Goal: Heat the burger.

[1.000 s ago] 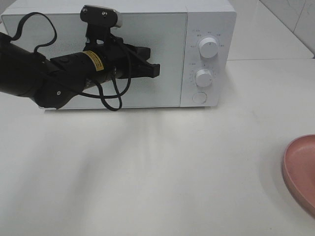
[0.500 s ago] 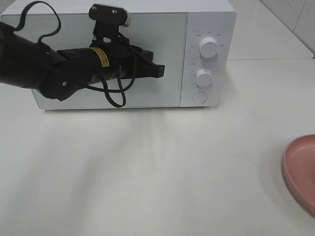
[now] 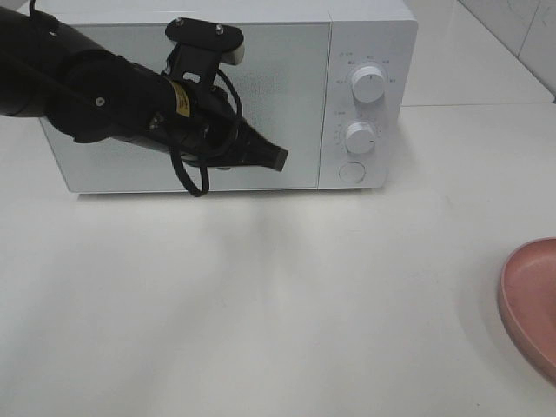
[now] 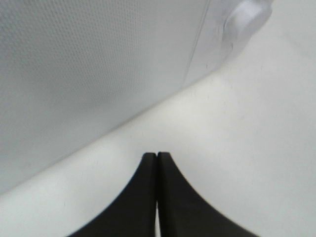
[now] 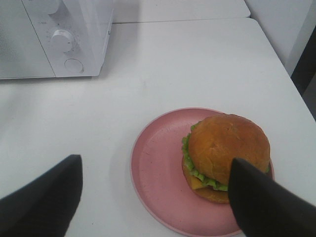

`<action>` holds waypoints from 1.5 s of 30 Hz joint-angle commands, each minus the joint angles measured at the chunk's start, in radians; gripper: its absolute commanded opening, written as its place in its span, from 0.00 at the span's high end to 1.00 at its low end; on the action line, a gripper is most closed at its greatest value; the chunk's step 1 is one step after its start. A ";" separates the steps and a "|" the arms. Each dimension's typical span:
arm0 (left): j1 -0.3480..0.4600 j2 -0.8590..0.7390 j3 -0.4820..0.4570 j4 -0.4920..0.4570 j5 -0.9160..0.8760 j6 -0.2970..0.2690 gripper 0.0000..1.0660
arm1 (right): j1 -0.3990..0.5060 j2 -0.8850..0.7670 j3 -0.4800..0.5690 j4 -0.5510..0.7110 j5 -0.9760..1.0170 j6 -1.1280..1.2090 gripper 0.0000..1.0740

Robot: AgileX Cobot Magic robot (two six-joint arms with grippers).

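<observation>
The burger (image 5: 228,148), with a golden-brown bun, green lettuce and yellow cheese, sits on the right half of a pink plate (image 5: 155,170) in the right wrist view. My right gripper (image 5: 154,160) hovers open above the plate, one finger on either side, holding nothing. In the high view the burger is out of frame and only the plate's rim (image 3: 528,304) shows at the right edge. My left gripper (image 3: 276,158) is shut and empty, pointing down and to the right in front of the closed door of the white microwave (image 3: 287,52). Its fingers (image 4: 148,197) press together.
The microwave's control panel carries two dials (image 3: 368,85) (image 3: 360,137) and a round button (image 3: 351,171) at the bottom. The left wrist view shows a dial (image 4: 247,15) beyond the door's edge. White tabletop (image 3: 261,304) lies between microwave and plate.
The left gripper has tilted downward in front of the microwave door and dropped lower, while its arm has risen toward the upper left. The plate has not moved.
</observation>
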 commanded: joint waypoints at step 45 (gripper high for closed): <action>0.527 -0.258 0.158 -0.293 0.959 0.236 0.07 | -0.005 -0.025 0.004 -0.002 -0.014 -0.011 0.29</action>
